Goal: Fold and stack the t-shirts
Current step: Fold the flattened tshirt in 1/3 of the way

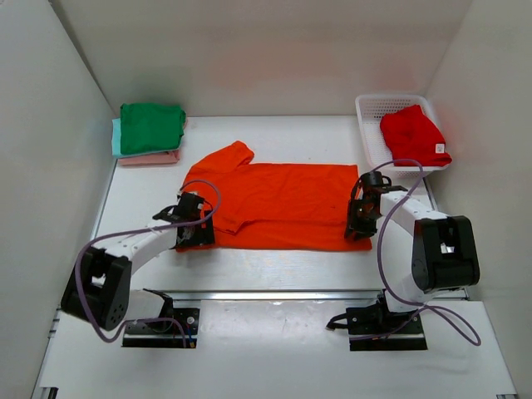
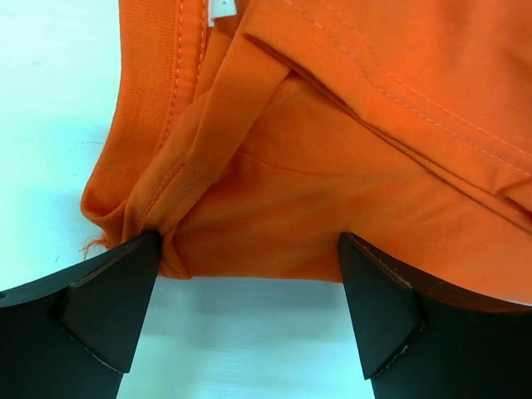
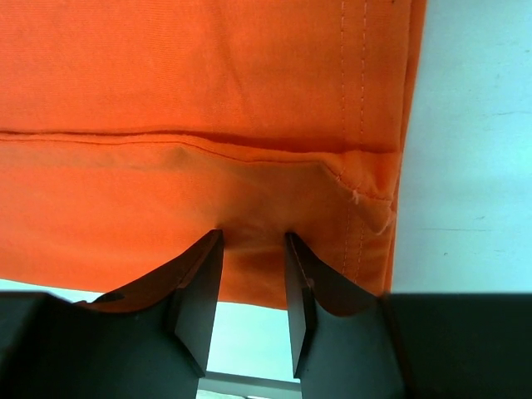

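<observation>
A bright orange t-shirt [image 1: 283, 199] lies spread on the table, its left part folded over itself. My left gripper [image 1: 193, 226] is at the shirt's near left corner. In the left wrist view it [image 2: 249, 249] is wide open, its tips astride the bunched cloth edge [image 2: 349, 125]. My right gripper [image 1: 361, 223] is at the near right corner. In the right wrist view it [image 3: 253, 237] stands with a narrow gap between the jaws, the tips down on the orange hem [image 3: 166, 83]. A red t-shirt [image 1: 413, 135] lies in the basket.
A folded stack stands at the back left: dark green [image 1: 151, 126] on top, mint [image 1: 116, 137] under it, pink [image 1: 150, 158] at the bottom. The white mesh basket [image 1: 370, 125] stands at the back right. White walls close in three sides.
</observation>
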Robot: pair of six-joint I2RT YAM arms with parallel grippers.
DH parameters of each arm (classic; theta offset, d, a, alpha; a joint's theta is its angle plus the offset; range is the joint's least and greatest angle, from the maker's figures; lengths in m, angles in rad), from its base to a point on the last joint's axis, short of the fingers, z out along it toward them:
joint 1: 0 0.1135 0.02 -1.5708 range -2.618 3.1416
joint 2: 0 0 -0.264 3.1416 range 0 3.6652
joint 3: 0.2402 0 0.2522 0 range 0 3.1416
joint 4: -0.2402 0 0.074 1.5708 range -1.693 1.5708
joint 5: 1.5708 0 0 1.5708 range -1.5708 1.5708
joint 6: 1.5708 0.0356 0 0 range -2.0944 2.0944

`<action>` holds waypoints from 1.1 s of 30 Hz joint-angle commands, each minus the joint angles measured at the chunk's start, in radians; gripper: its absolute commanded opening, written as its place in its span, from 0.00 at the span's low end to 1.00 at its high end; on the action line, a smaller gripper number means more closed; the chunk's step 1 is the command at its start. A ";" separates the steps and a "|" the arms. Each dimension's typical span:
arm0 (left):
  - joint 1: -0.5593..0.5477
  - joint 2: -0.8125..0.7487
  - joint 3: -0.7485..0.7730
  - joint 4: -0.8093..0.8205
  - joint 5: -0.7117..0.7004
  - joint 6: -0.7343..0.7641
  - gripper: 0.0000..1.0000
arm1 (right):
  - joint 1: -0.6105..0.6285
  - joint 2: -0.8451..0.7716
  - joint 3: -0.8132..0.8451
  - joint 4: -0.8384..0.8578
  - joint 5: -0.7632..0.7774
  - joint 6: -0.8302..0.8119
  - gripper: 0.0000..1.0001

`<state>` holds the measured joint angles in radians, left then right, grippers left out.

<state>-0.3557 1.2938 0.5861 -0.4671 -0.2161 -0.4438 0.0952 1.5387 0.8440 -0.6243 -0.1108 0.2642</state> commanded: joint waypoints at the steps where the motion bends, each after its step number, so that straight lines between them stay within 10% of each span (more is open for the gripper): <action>1: 0.023 0.146 0.068 -0.184 0.075 0.016 0.99 | -0.003 0.012 -0.066 -0.098 0.056 -0.039 0.34; 12: 0.083 0.229 0.195 -0.383 0.141 0.076 0.99 | -0.080 -0.034 -0.091 -0.158 0.093 -0.066 0.33; 23: -0.080 0.276 0.176 -0.528 0.224 0.028 0.99 | -0.037 0.017 -0.065 -0.169 0.105 -0.075 0.33; 33: 0.124 0.068 0.320 -0.642 0.143 0.048 0.99 | 0.031 -0.015 0.047 -0.371 0.157 -0.008 0.31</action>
<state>-0.2974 1.4189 0.7898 -1.0542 -0.0078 -0.4149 0.1116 1.5303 0.8402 -0.8562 -0.0025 0.2317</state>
